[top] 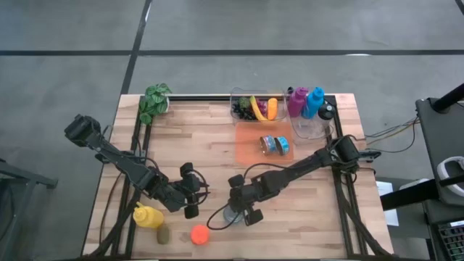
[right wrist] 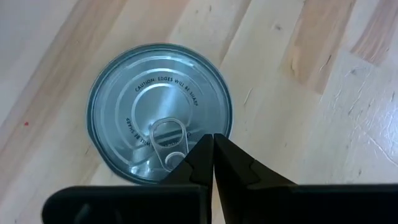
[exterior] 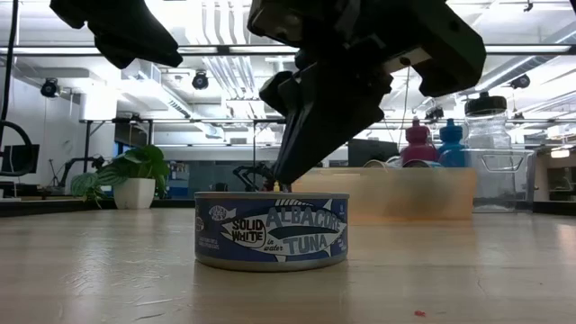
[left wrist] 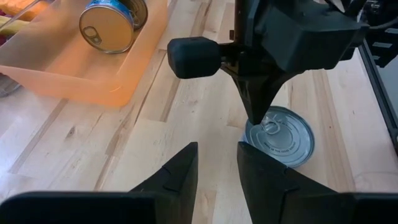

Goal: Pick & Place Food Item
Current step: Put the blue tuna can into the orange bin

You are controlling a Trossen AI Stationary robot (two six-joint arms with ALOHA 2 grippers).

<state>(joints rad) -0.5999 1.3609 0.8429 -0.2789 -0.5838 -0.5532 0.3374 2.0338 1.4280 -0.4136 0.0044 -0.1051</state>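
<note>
I'm looking at a tuna can (right wrist: 158,112) — shiny brushed metal lid, glossy paper label. It's sitting on a table (right wrist: 298,56) of pale, smooth wood — matt.

Blue label on the tuna can (exterior: 271,231), white lettering across it, and a bare silver lid (right wrist: 159,112) with fine printed text ringing the pull tab. Pale wood-grain worktop (top: 196,138) underneath. A translucent orange tray (top: 262,143) carries two more blue-labelled cans (top: 275,145). Yellow bottle (top: 147,215), orange ball (top: 199,234), green leafy plant (top: 154,102) in a white pot, magenta bottle (top: 296,101) and blue bottle (top: 314,102). Black fingers (right wrist: 233,163).
</note>
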